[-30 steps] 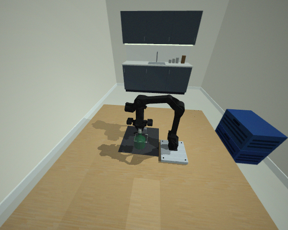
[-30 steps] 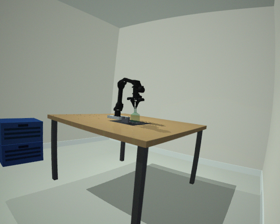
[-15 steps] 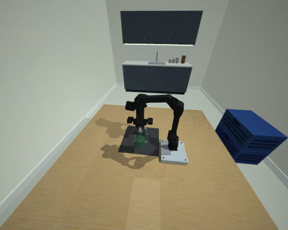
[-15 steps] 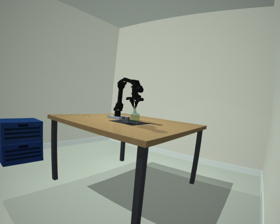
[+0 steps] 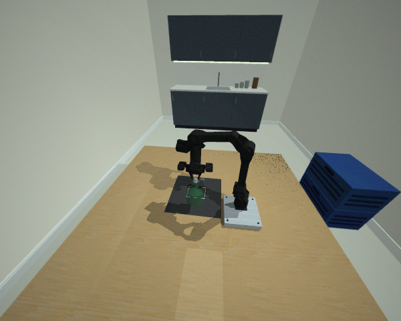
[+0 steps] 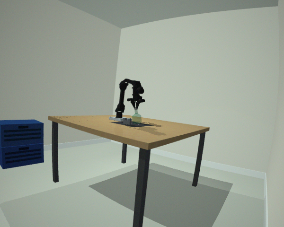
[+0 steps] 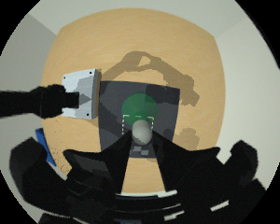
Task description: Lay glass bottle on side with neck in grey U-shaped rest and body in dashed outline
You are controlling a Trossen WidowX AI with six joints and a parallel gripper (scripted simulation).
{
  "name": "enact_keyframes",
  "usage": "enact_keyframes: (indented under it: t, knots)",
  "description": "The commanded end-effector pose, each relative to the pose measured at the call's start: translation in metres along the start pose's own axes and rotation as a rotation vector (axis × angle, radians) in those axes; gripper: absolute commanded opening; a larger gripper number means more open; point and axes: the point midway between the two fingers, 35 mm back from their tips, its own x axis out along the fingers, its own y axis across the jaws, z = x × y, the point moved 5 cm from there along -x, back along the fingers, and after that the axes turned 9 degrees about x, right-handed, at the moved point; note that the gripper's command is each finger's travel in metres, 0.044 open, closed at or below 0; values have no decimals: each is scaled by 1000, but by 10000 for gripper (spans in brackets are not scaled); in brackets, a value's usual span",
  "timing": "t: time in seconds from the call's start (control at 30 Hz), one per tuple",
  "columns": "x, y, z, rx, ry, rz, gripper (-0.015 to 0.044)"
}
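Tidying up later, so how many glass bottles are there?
1: a green bottle, upright over the dark mat, neck between the jaws. Others may be hidden.

The table point(image 5: 135, 262) point(image 6: 127, 136) point(image 7: 140, 33) showed pale, matt wood grain to its edges; the base plate point(image 5: 242, 221) point(image 6: 111, 118) point(image 7: 79, 81) looked like brushed metal. The bottle point(image 5: 195, 198) point(image 6: 137, 118) point(image 7: 139, 104) was smooth, see-through green glass.

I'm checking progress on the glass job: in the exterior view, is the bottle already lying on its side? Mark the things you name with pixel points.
No, the green bottle point(image 5: 194, 198) point(image 6: 137, 117) point(image 7: 139, 105) is upright, its neck pointing up toward the gripper point(image 5: 195, 179) point(image 6: 136, 108) point(image 7: 142, 133).
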Motion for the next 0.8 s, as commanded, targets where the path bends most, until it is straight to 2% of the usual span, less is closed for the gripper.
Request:
enact_keyframes:
  t: [0.0,0.77]
  knots:
    - [-2,-2,-8,2,10,-1,113]
    - [-2,-4,-31,-8,-30,1,113]
